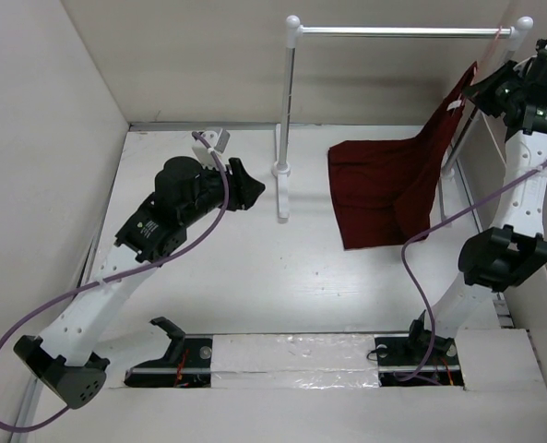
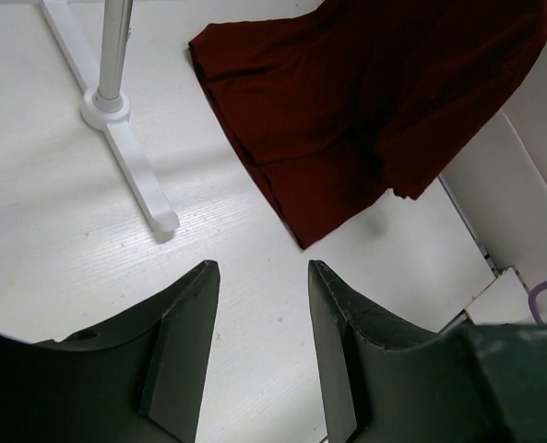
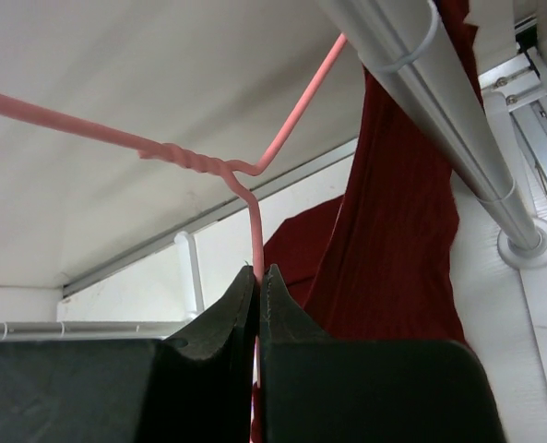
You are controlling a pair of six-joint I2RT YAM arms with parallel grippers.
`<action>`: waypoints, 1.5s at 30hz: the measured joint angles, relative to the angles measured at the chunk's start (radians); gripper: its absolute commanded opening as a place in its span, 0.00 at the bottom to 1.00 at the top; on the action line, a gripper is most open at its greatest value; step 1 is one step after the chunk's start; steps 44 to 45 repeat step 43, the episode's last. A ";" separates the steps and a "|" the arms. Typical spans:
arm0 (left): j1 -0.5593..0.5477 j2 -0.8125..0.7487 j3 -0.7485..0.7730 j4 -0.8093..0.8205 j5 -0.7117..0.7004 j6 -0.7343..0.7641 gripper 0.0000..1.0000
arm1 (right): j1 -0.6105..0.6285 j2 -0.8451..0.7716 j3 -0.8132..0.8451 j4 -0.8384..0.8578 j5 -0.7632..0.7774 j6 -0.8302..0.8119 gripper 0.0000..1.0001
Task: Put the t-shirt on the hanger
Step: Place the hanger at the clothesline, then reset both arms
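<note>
The maroon t-shirt (image 1: 384,185) hangs from the upper right, and its lower part lies spread on the table. A small white neck tag (image 1: 454,107) shows near its top. My right gripper (image 1: 476,92) is raised beside the rack's right end. In the right wrist view it (image 3: 257,274) is shut on the pale pink wire hanger (image 3: 255,226) just below its twisted neck, with the shirt (image 3: 393,231) hanging right behind. My left gripper (image 1: 252,189) is open and empty, left of the rack's post. In its wrist view (image 2: 262,277) the shirt (image 2: 347,101) lies ahead.
A white-posted rack with a silver bar (image 1: 402,31) stands at the back. Its left post and foot (image 1: 281,171) stand between my left gripper and the shirt, also seen in the left wrist view (image 2: 116,111). Walls close the table on the left, back and right.
</note>
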 measured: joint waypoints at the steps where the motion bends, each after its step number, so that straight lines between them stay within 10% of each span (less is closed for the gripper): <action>1: 0.000 0.007 0.006 -0.001 0.000 0.000 0.40 | -0.002 -0.002 -0.008 0.012 -0.001 0.003 0.00; 4: 0.000 0.026 0.032 -0.001 -0.001 0.002 0.40 | -0.013 -0.019 -0.042 0.042 -0.008 0.008 0.10; 11: 0.000 0.047 0.080 -0.002 -0.006 0.002 0.47 | -0.045 -0.055 -0.065 0.047 -0.014 0.053 1.00; 23: 0.000 0.141 0.277 -0.043 -0.048 0.018 0.59 | -0.042 -0.486 -0.298 0.219 -0.101 0.175 1.00; 31: 0.000 0.129 0.328 -0.042 -0.136 -0.005 0.63 | 0.366 -0.893 -0.775 0.520 -0.298 0.246 1.00; 45: 0.002 -0.071 0.049 -0.005 -0.227 -0.175 0.59 | 0.591 -1.309 -1.320 0.323 -0.247 0.265 1.00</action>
